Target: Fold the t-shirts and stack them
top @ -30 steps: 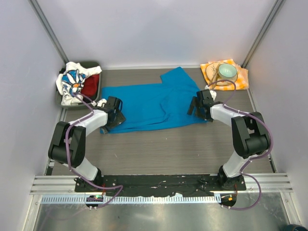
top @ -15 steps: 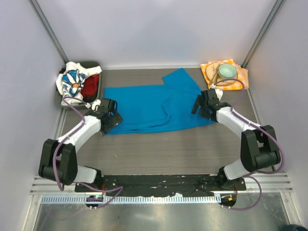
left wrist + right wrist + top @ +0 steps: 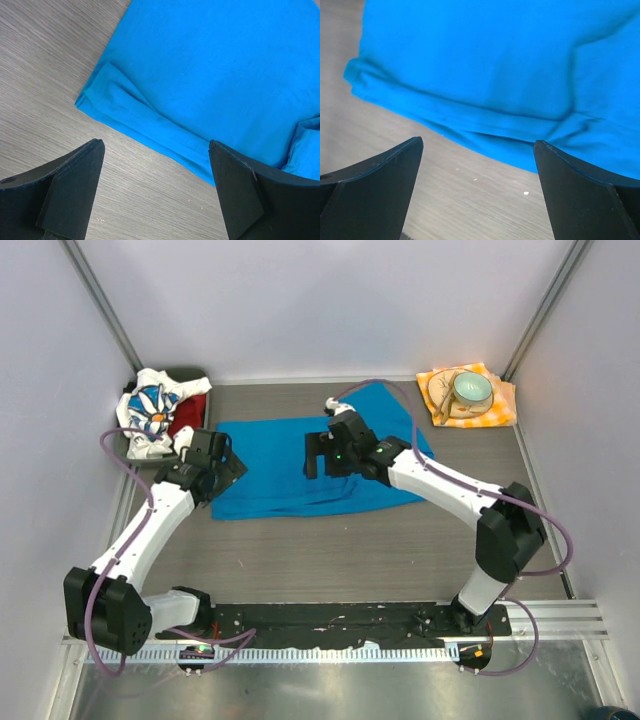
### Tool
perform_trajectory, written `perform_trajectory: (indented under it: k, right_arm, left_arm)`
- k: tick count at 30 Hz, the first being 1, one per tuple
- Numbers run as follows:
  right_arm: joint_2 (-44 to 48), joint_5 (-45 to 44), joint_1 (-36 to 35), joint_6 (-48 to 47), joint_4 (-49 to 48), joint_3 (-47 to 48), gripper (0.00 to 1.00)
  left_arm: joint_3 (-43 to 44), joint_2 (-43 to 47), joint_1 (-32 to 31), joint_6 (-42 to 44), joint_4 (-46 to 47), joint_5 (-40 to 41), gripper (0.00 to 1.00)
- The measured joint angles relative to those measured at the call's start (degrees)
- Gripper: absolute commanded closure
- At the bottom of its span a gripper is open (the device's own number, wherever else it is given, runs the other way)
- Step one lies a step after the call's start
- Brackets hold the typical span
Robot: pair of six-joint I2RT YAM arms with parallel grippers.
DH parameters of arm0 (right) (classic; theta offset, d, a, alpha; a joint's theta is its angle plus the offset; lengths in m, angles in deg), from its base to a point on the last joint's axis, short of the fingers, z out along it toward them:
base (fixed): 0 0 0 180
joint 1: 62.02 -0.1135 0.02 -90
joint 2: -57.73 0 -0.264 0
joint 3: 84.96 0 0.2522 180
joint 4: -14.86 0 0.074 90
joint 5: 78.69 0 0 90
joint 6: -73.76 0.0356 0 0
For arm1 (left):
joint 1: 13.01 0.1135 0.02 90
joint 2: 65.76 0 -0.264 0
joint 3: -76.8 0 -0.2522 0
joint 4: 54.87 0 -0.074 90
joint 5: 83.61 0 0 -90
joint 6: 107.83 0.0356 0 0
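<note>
From above, the plain blue t-shirt (image 3: 290,475) lies spread on the desk (image 3: 350,550) at its middle, mostly flat, with one part reaching toward the far right. The left gripper (image 3: 228,468) hangs at the shirt's left edge. The right gripper (image 3: 325,458) is over the middle of the shirt, its arm stretched across from the right. In the far left corner stands a dark tray (image 3: 196,372). It holds the white daisy-print t-shirt (image 3: 148,410), bunched and spilling over the tray's left side, and just beside it the red t-shirt (image 3: 188,420), crumpled in the right half. In the far right corner an orange-and-white checked napkin (image 3: 492,405) lies on the desk with a pale green bowl (image 3: 472,388) resting on it; whether the bowl holds anything cannot be told.

The left wrist camera shows the left gripper (image 3: 155,145) with its jaws spread wide and nothing between them, above a corner of the blue t-shirt (image 3: 215,65). A hem fold runs along that edge, and bare desk (image 3: 45,75) lies to the left.

The right wrist camera shows the right gripper (image 3: 479,145) likewise wide and empty, above the shirt's near edge (image 3: 485,65), which is rumpled in a long fold, with the desk (image 3: 470,200) below it.
</note>
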Motion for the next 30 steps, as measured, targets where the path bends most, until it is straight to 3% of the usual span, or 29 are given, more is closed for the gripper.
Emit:
perform_trajectory:
  k: [6, 14, 30]
  right_arm:
    - [-8.11, 9.81, -3.65, -0.81, 0.37, 5.33, 0.03]
    - [-14.1, 17.79, -8.94, 1.01, -0.11, 7.06, 0.03]
    - [-17.51, 21.51, -12.94, 4.44, -4.48, 7.82, 0.03]
  left_arm:
    - [-0.5, 0.22, 1.86, 0.61, -0.22, 0.02, 0.1]
    - [-3.54, 3.76, 13.05, 1.29, -0.39, -2.4, 0.09]
    - [-4.28, 4.5, 15.12, 2.75, -0.24, -5.33, 0.09]
